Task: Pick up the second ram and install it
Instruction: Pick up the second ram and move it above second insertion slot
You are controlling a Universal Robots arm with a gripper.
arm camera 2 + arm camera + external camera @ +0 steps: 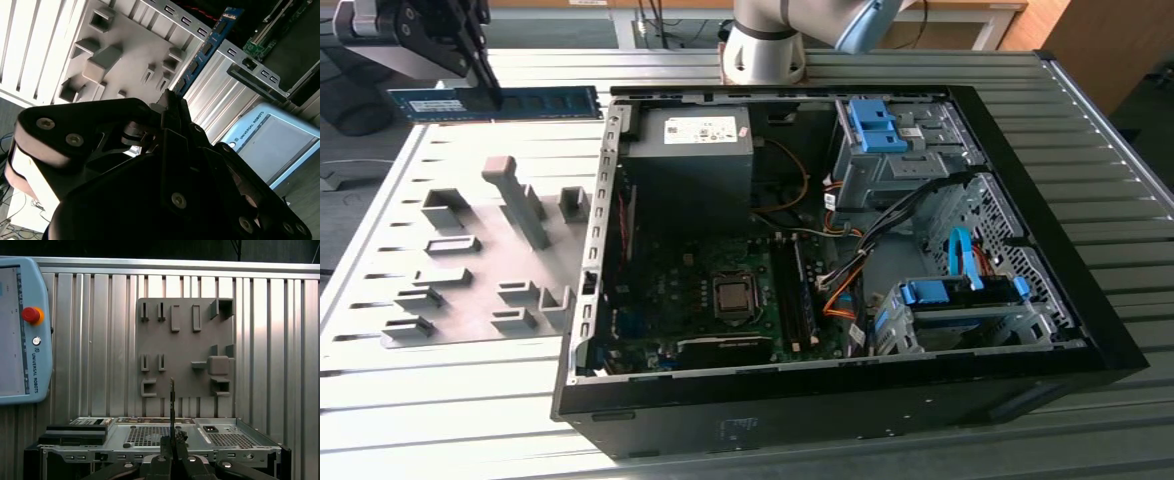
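The fingers (478,66) are closed on the second ram (540,102) and carry it clear of the surface (480,410). The blue stick lies level and lengthwise between them, taken near the middle of its length. In the first wrist view the stick (172,400) shows edge-on, rising straight out from between the fingers (164,444), so the grip appears to be a pinch across its two flat faces. In the second wrist view the stick (210,45) runs straight out past the fingers (173,107) with no sag.

The grey holder tray (474,225) lies below and a little to the near side of the fingers. The open computer case (1067,330) stands beside them towards the exterior view's right, and its motherboard (680,270) is well apart from the stick.

As a load, the stick looks very light, thin and stiff along its length. It is probably fragile: the chips and the contact edge should not take pressure, and twisting could crack the board. A mid-length hold on the faces balances it and leaves both ends and the contact edge free. The faces are smooth, so a firm, square pinch matters; if the stick tilts in the fingers it could bind.
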